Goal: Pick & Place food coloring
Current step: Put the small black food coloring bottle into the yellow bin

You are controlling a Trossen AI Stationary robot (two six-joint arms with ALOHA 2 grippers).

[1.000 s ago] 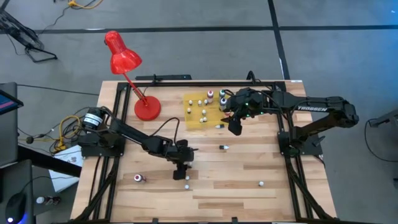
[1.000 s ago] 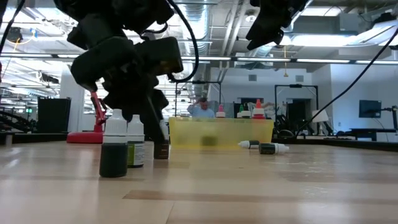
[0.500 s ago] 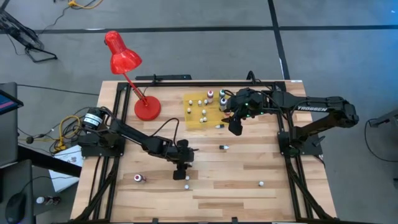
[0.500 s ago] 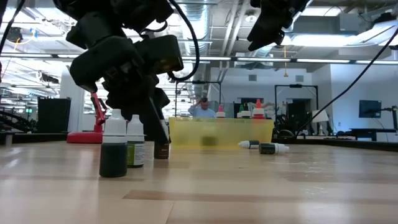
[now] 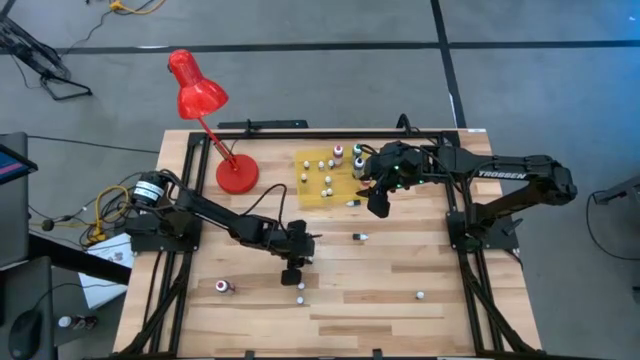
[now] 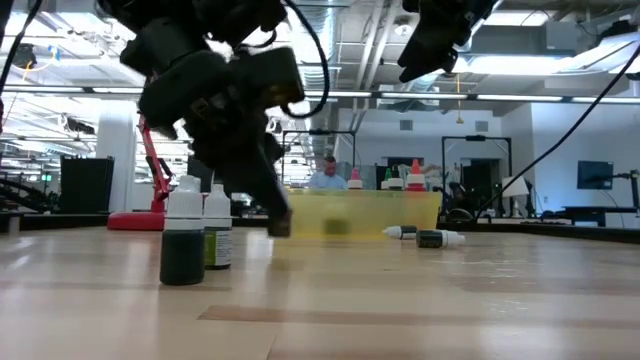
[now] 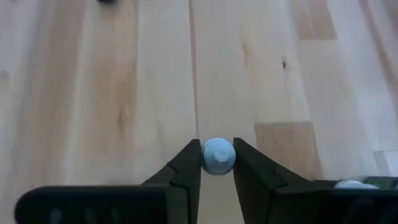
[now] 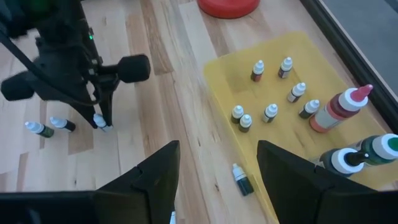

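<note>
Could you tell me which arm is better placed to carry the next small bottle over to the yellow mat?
The left. Its end effector is already shut on a bottle's pale cap, low over the table. The right end effector hangs open and empty beside the yellow mat.

my left gripper (image 7: 217, 163) hides all but the pale cap of the small bottle (image 7: 217, 155); its colour and label i cannot tell.
</note>
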